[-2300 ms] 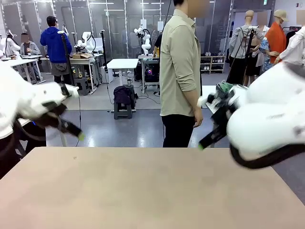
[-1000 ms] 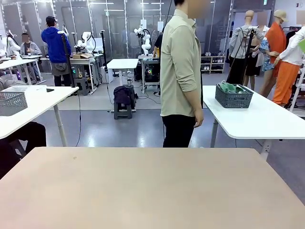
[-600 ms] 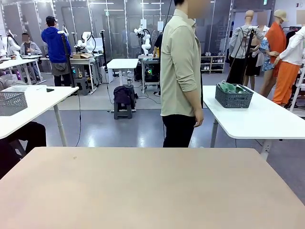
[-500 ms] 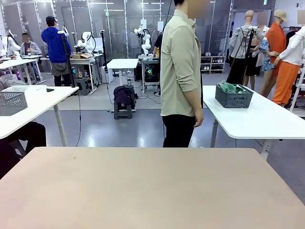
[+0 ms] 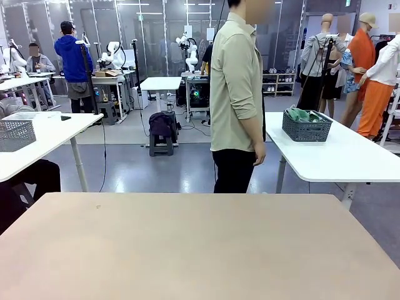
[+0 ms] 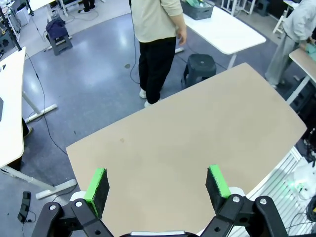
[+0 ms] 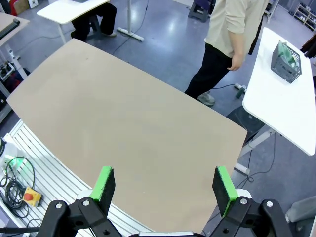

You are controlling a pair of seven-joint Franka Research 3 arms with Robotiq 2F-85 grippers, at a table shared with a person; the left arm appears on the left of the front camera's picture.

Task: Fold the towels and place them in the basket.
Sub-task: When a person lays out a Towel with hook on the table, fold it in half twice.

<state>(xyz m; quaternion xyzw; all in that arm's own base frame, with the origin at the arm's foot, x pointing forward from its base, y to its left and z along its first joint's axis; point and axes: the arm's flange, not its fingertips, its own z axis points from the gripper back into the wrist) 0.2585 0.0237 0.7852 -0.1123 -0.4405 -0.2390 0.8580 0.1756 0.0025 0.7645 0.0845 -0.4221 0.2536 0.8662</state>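
Observation:
My left gripper (image 6: 157, 180) is open, high above the bare tan table (image 6: 197, 133), nothing between its green pads. My right gripper (image 7: 164, 181) is open too, high over the same table (image 7: 123, 123). A dark grey mesh basket (image 5: 306, 127) with crumpled green cloth (image 5: 302, 115) inside stands on a white side table (image 5: 337, 156) beyond the far right corner. That basket (image 6: 197, 9) sits at the top of the left wrist view and at the right (image 7: 286, 61) of the right wrist view. No blue-grey or cream towel is in view.
A person (image 5: 236, 94) in a beige shirt stands side-on at the table's far edge, arms hanging. A lighter grey basket (image 5: 15, 134) sits on another white table at the left. A dark stool (image 6: 200, 66) stands on the floor by the far corner.
Both arms, which framed the front view 2.3 s ago, have lifted out of it. Over the last second nothing on the table has moved.

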